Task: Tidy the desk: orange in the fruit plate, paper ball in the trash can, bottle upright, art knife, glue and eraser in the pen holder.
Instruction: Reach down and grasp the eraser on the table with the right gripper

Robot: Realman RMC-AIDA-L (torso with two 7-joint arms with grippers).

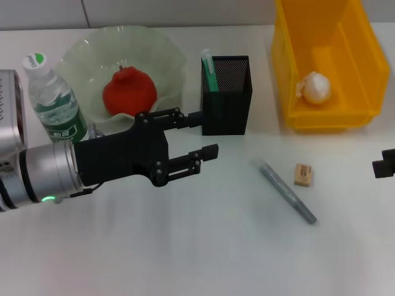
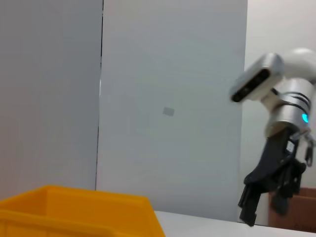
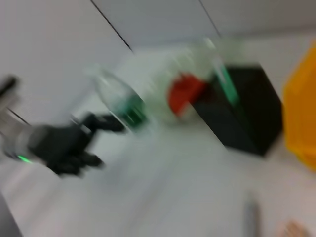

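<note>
Left pincer [image 1: 199, 134], fingers spread and empty, hovers over the plain white counter [image 1: 185, 246] before the tall black mesh pen holder [image 1: 226, 95]. Thin grey glue stick [image 1: 287, 192] and small tan eraser [image 1: 303, 174] lie on the counter nearby. Right pincer [image 1: 382, 164] moves at the edge, partly open.

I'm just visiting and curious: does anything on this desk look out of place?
Two things lie loose on the desk, right of the pen holder: the grey glue and the tan eraser. Orange, paper ball, knife and upright bottle look properly placed.
</note>
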